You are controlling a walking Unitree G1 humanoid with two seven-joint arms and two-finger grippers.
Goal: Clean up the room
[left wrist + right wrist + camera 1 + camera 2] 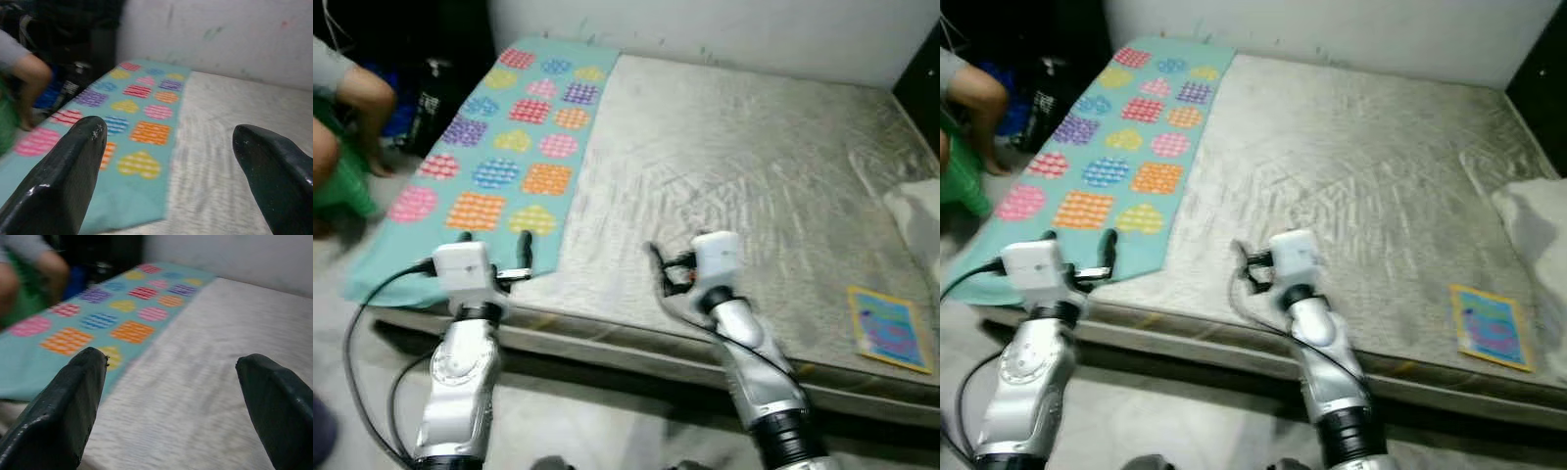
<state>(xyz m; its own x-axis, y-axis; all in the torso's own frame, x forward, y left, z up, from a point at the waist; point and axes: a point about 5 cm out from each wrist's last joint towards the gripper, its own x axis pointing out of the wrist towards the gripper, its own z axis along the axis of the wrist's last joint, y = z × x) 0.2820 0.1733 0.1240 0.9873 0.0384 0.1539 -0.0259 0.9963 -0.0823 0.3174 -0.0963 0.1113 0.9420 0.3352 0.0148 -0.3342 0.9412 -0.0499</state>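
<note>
I'm looking down at a bare grey mattress point(734, 186) that takes up most of what I see, its near edge running just ahead of both my arms. Along its left side lies a teal blanket point(499, 157) patterned with coloured shapes, flat and spread out, its near end hanging over the mattress edge. My left gripper point(495, 247) hovers over that near end, fingers spread wide with nothing between them; the blanket stretches away ahead of the fingers. My right gripper point(662, 266) sits above bare mattress just right of the blanket's edge, also spread and empty, the blanket off to its left. At the right edge a pale bundle of cloth point(915, 220) rests on the mattress. Near the front right corner lies a small picture book point(891, 329), flat, well apart from either gripper. A person point(342, 117) sits beside the bed on the far left.
</note>
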